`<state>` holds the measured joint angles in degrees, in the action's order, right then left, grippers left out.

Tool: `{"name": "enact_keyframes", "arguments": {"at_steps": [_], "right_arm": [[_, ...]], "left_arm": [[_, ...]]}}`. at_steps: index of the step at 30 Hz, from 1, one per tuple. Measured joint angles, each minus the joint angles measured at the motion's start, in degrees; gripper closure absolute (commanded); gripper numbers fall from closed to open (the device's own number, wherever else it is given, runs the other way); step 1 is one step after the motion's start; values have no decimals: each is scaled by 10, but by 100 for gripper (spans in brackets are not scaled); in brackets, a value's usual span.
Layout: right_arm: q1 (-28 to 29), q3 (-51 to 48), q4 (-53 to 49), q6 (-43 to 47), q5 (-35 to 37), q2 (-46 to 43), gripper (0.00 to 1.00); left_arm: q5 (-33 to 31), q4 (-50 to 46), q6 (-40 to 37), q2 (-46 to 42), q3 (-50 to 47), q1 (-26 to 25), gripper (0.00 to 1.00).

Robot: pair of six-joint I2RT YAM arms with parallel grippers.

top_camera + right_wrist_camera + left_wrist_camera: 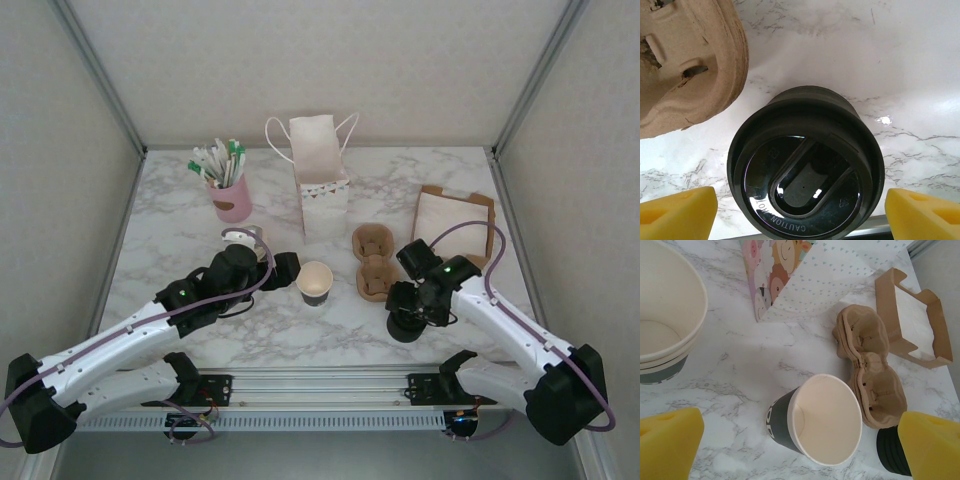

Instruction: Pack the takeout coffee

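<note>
Left gripper (pixel 800 440) has its jaws spread wide, and the coffee cup (pixel 825 420) stands upright between the yellow pads (pixel 670 440), touching neither, mouth open, no lid on it yet. It sits mid-table, just left of the pulp carrier (pixel 870 375). Right gripper (pixel 800 210) is spread too, straddling the stack of black lids (pixel 805 170) with marble showing either side. From above, that gripper hides most of the stack, and I can't count the lids. The cup's lettering is cut off, and the stack of cups (pixel 665 325) runs off frame.
</note>
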<state>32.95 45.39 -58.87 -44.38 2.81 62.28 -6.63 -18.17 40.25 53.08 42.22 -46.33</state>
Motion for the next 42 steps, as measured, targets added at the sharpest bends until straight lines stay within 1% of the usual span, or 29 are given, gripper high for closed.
{"name": "enact_keyframes", "arguments": {"at_steps": [9, 42], "right_arm": [[0, -9, 10, 0, 0, 14, 16], [1, -16, 13, 0, 0, 17, 24]], "left_arm": [[0, 0, 0, 5, 0, 0, 0], [8, 2, 0, 14, 0, 0, 0]]}}
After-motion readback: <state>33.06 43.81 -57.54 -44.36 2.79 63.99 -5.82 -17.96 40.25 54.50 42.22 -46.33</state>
